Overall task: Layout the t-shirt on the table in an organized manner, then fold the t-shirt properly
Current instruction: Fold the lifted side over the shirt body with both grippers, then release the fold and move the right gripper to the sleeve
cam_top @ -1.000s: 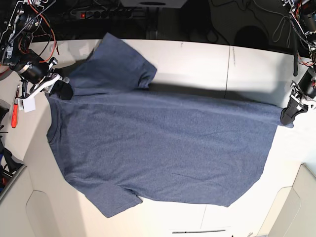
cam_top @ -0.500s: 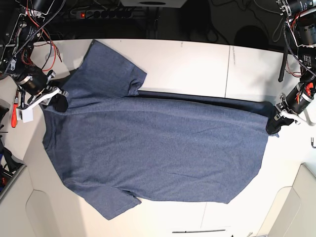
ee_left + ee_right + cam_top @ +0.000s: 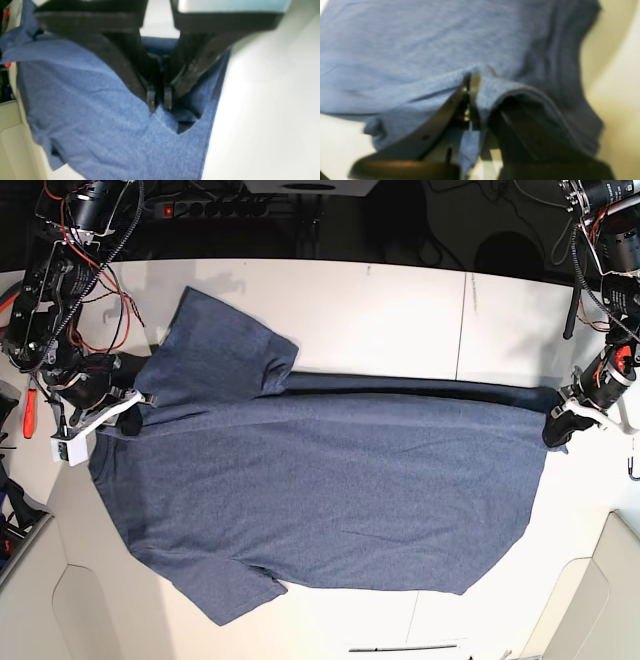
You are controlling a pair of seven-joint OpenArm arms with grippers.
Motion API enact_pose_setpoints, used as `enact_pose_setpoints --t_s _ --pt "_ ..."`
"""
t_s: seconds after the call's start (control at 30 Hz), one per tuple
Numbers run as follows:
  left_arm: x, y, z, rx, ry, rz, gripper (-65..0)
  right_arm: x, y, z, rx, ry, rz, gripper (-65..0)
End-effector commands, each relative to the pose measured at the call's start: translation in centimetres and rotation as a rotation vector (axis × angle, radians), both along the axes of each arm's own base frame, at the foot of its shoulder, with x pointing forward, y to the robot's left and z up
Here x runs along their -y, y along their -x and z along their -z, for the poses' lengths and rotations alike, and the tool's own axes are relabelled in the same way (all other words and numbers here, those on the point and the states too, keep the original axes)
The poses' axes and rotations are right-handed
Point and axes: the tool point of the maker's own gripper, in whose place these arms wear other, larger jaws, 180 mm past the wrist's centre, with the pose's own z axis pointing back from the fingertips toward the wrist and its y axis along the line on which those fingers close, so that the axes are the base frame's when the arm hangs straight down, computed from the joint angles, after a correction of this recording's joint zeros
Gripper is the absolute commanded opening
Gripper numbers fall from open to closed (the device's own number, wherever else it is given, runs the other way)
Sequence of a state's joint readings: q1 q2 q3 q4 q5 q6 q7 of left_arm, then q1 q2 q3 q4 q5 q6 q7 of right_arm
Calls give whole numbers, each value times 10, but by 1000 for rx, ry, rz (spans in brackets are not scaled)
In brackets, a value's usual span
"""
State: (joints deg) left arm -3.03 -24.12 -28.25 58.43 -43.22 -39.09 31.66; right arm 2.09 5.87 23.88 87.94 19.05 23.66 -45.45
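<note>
Now flatter, tauter: plain navy t-shirt [image 3: 320, 490] across table [image 3: 400, 310]

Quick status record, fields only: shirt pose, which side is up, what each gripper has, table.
t-shirt: spread across the table, collar toward the base view's left, hem toward its right
side up: plain, no lettering showing
far edge: raised off the surface between the two grips
left gripper: shut on the t-shirt at a hem corner
right gripper: shut on the t-shirt near the collar
table: off-white, thin dark seam line
</note>
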Motion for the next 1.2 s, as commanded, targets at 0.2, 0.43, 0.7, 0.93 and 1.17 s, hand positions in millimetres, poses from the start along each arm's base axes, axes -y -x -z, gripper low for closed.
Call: enact_pose_setpoints --t_s 0.2,0.43,0.7,0.93,1.17 --pt "-20 -16 -25 85 -71 -47 -650 31 -14 -13 56 97 121 -650" --pt "-16 -18 -22 78 -76 -38 -650 30 -13 -6 37 88 122 -650" --pt "-15 -17 -20 73 -93 -28 -529 33 2 37 -55 78 138 -482" --pt "-16 -16 -17 60 -117 -22 -404 34 -7 31 -25 80 143 -372" --pt "-17 -16 -17 60 -117 -24 -404 42 -24 6 28 153 132 -372"
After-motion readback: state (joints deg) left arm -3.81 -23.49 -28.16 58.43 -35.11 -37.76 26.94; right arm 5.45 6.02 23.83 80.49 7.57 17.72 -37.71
